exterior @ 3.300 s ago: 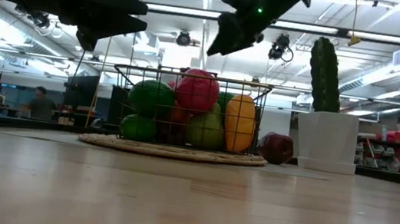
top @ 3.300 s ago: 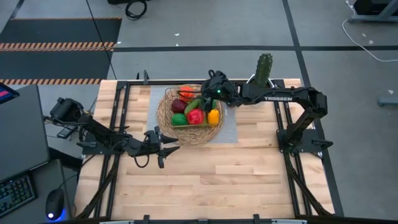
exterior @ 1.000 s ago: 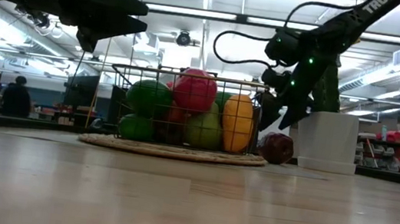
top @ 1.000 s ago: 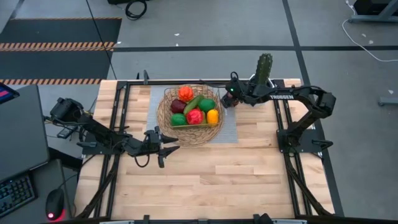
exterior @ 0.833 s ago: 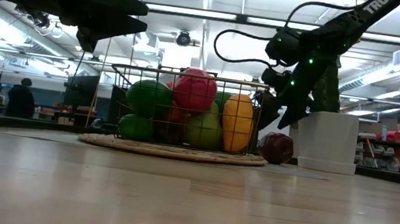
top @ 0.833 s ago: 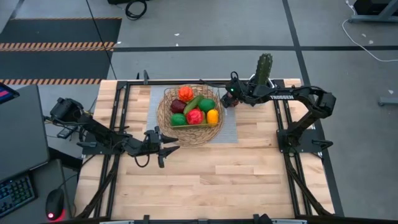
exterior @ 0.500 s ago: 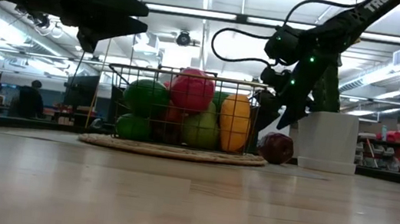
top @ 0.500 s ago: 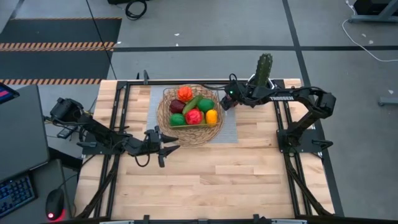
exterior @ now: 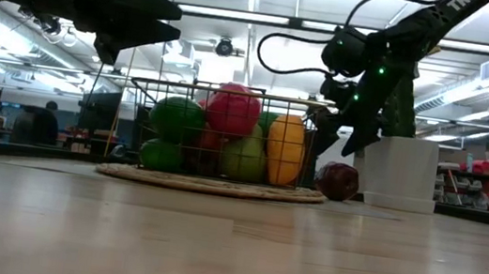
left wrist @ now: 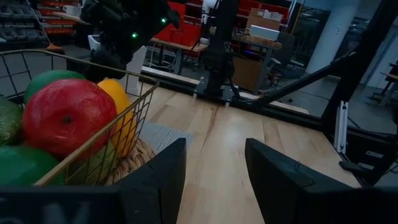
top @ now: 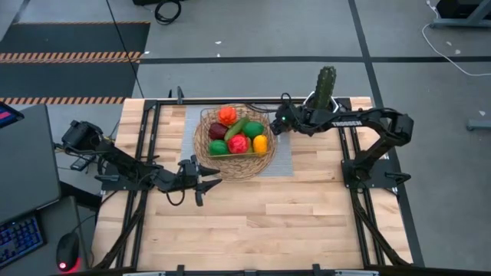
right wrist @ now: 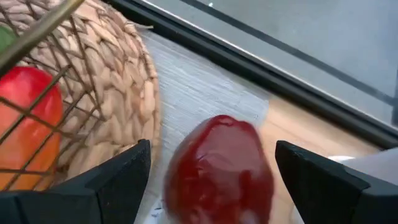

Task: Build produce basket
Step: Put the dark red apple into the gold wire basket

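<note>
Your basket [top: 235, 142] sits on the grey mat [top: 285, 157] at the table's far middle — its wire centre heaped with produce [top: 240, 135].
One dark red fruit [right wrist: 221, 165] lies outside, just beside the wicker rim; your right gripper [right wrist: 211, 169] hangs over it, fingers spread wide on either side, gripping nothing. Your left gripper [left wrist: 214, 171] waits near the basket's near-left side — open, empty.
</note>
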`<action>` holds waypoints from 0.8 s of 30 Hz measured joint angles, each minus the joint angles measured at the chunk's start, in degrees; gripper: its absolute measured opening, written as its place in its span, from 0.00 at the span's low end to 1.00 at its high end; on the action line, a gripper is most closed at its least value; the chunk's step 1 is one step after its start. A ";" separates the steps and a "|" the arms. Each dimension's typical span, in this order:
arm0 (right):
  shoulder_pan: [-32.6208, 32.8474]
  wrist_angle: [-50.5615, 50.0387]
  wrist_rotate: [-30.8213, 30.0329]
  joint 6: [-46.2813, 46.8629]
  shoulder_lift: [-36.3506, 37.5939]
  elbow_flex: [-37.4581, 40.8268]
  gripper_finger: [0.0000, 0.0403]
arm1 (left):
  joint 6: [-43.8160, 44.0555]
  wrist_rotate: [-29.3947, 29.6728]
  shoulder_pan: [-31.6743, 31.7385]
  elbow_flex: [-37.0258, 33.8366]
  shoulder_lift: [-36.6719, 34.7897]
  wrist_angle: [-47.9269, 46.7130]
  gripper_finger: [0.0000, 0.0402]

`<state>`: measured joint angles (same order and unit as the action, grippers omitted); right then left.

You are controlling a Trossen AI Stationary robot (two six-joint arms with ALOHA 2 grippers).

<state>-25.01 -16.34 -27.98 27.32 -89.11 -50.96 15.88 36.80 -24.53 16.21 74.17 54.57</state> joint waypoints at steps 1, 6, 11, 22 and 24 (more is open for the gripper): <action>0.32 0.20 0.91 1.65 -0.07 0.10 0.86 | 0.00 0.01 0.00 0.00 0.00 0.00 0.43; 1.26 0.47 0.82 3.75 -1.08 0.22 0.86 | 0.22 0.02 0.00 0.00 0.00 0.02 0.43; 1.70 2.16 -1.46 2.84 -2.48 0.26 0.86 | 1.53 0.00 -0.07 0.02 -0.02 0.41 0.43; 2.98 1.96 -7.56 1.22 -2.83 0.20 0.86 | 0.92 0.00 -0.02 0.02 -0.02 0.87 0.43; 2.96 1.26 -7.45 1.36 -2.83 0.20 0.86 | 0.94 0.00 -0.01 0.02 -0.02 0.90 0.43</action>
<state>-22.04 -15.08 -35.43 28.68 -91.94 -50.76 16.81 36.80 -24.54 16.23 74.15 55.46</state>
